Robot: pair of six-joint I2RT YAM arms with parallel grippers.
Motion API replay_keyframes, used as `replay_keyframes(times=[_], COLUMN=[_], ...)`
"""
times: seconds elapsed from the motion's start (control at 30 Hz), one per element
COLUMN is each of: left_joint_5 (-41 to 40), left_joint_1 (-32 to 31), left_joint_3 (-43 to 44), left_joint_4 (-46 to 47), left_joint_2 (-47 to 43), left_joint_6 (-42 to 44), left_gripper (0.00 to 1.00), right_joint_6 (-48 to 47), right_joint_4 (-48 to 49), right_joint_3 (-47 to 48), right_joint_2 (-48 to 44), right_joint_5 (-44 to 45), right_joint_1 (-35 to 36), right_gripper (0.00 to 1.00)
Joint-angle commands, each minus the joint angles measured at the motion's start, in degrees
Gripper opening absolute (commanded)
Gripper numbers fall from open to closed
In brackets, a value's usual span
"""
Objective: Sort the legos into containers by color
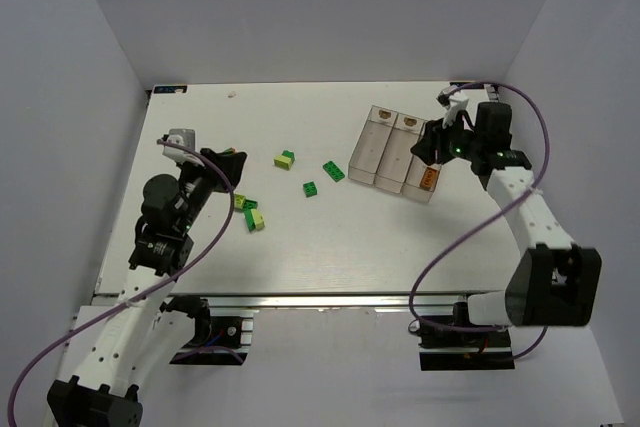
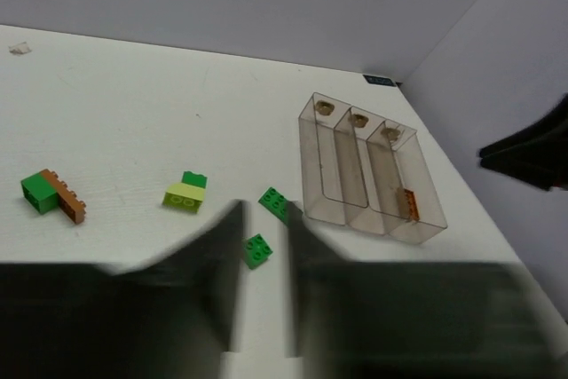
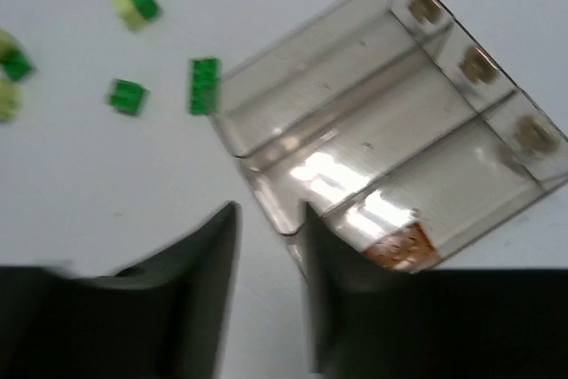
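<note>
The containers (image 1: 385, 147) are three clear bins in a row at the table's right. One orange lego (image 1: 430, 178) lies at the near end of the right bin, also seen as the orange lego (image 3: 404, 246). Loose legos lie mid-table: a dark green one (image 2: 257, 250), another (image 2: 275, 202), a yellow-green and green pair (image 2: 185, 193), and a green and orange pair (image 2: 51, 194). More legos (image 1: 250, 213) lie near the left arm. My left gripper (image 2: 264, 246) hangs open above the table, holding nothing. My right gripper (image 3: 266, 237) is open over the bins' near end.
White walls close in the table on three sides. The right arm shows as a dark shape (image 2: 528, 153) beyond the containers (image 2: 373, 175). Purple cables loop beside both arms. A small speck (image 2: 18, 48) lies at the far edge.
</note>
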Motion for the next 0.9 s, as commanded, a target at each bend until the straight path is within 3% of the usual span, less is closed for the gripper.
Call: replay_keyframes(times=[0.0, 0.07, 0.1, 0.13, 0.17, 0.2, 0.23, 0.3, 0.33, 0.47, 0.63, 0.87], left_joint_5=[-0.5, -1.8, -2.4, -3.0, -4.3, -5.3, -6.1, -9.9, -10.9, -13.5, -14.8, -29.1], left_joint_1=[0.2, 0.2, 0.2, 0.2, 0.3, 0.4, 0.6, 0.8, 1.1, 2.3, 2.4, 0.4], left_joint_3=[0.9, 1.6, 2.0, 3.0, 3.3, 3.7, 4.4, 5.1, 5.6, 9.8, 16.3, 33.2], left_joint_4=[-0.4, -1.6, -3.4, -4.2, -5.4, -6.0, -7.0, -7.7, -8.4, -11.1, -13.1, -26.2], left_joint_2=[1.5, 3.0, 5.2, 6.4, 7.4, 10.0, 11.3, 14.4, 17.8, 27.6, 39.0, 58.5], left_joint_6=[0.3, -0.7, -0.8, -0.6, -0.4, -0.4, -0.4, -0.4, -0.4, -2.3, -4.8, -6.4], left_gripper=[0.18, 0.0, 0.0, 0.0, 0.0, 0.0, 0.0, 0.22, 0.45, 0.79, 0.82, 0.76], right_joint_6=[-1.1, -1.2, -0.5, 0.0, -0.2, -1.5, -3.4, -5.8, -6.2, -7.6, -9.4, -9.8], right_joint_4=[-7.0, -7.9, -7.5, -5.6, -4.4, -4.1, -5.1, -6.8, -6.6, -8.2, -6.8, -6.7], right_joint_3=[0.6, -1.2, -4.8, -7.0, -9.1, -11.4, -11.1, -10.7, -11.3, -10.3, -11.1, -11.2], right_joint_2=[-7.2, -11.0, -12.5, -13.7, -16.0, -16.9, -17.5, -18.4, -18.5, -18.3, -18.8, -18.2], right_joint_5=[-14.9, -17.0, -17.1, -16.7, -16.0, -14.6, -10.1, -6.8, -6.0, -3.4, 3.1, 5.3], right_joint_1=[1.5, 2.4, 3.4, 4.0, 5.1, 5.8, 6.5, 7.1, 7.2, 9.4, 12.7, 13.9], right_gripper=[0.31, 0.16, 0.06, 0.07, 0.1, 0.26, 0.35, 0.48, 0.5, 0.56, 0.59, 0.59])
